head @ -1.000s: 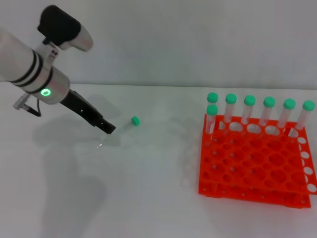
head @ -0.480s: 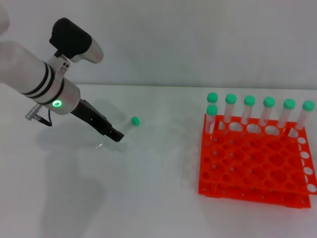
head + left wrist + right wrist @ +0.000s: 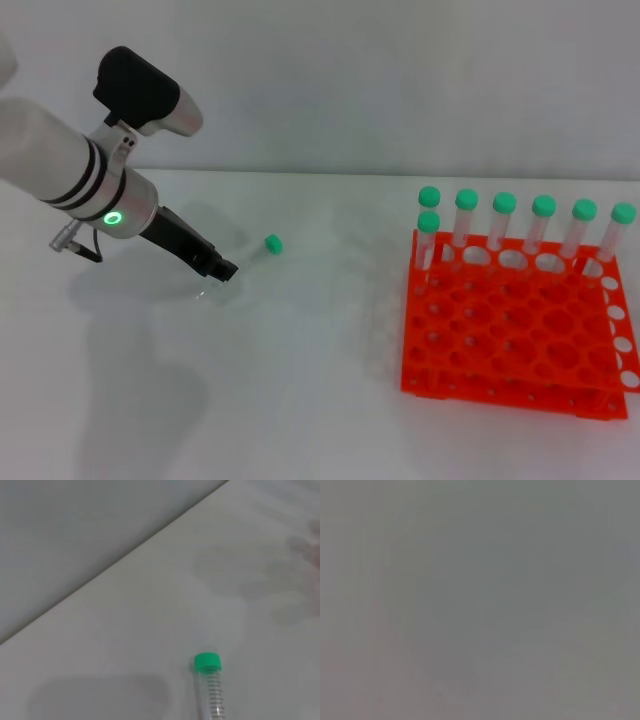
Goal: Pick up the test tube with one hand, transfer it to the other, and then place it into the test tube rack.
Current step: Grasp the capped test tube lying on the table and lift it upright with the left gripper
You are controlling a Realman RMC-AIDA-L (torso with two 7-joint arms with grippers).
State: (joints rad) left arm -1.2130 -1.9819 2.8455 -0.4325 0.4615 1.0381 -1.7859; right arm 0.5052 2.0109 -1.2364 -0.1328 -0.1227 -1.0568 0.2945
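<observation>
Left gripper (image 3: 222, 268): mid-left of frame, pulled slightly back leftward since half a second ago; finger opening cannot be told. Test tube (image 3: 262, 250): lying on surface, ungrasped. Pickup pending.

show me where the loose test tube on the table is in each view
Head view: the tube lies on the table left of centre, green cap pointing toward the rack, its other end at the left gripper.
Left wrist view: the tube is at the lower edge, right of centre.
Right wrist view: not in it; only a blank grey field.
Shared landmark: the green cap.
</observation>
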